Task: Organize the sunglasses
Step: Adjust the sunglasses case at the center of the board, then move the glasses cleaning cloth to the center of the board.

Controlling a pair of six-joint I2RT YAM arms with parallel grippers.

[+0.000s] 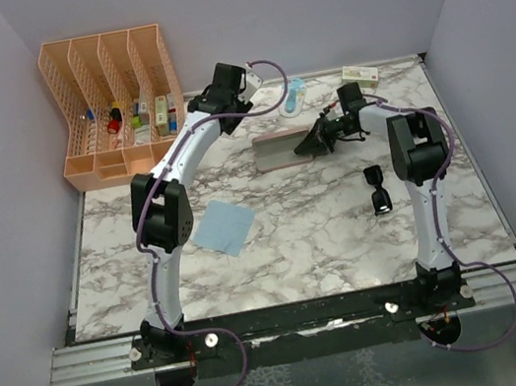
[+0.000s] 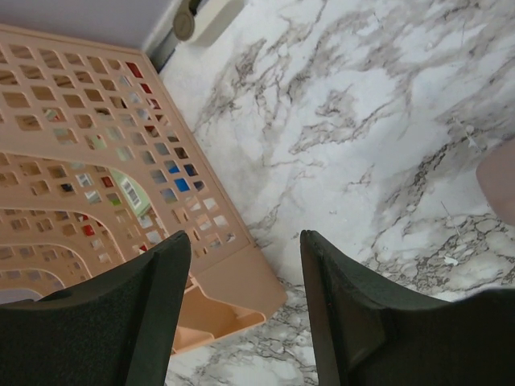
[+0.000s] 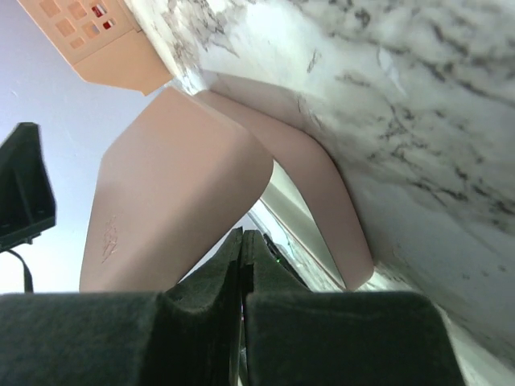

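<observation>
The sunglasses (image 1: 376, 189) lie folded on the marble table at the right, black with dark lenses, apart from both grippers. The pink case (image 1: 277, 148) lies mid-table at the back. In the right wrist view its lid (image 3: 165, 201) stands raised off its base (image 3: 318, 181). My right gripper (image 1: 313, 140) is shut and empty, its tips (image 3: 243, 238) in the gap between lid and base at the case's right end. My left gripper (image 1: 213, 95) is open and empty (image 2: 245, 257), raised above the table beside the organizer's right corner.
A peach slotted organizer (image 1: 111, 99) with several small items stands at the back left, also in the left wrist view (image 2: 96, 185). A light blue cloth (image 1: 224, 226) lies left of centre. A small blue item (image 1: 293, 99) and a small box (image 1: 360, 74) sit by the back wall.
</observation>
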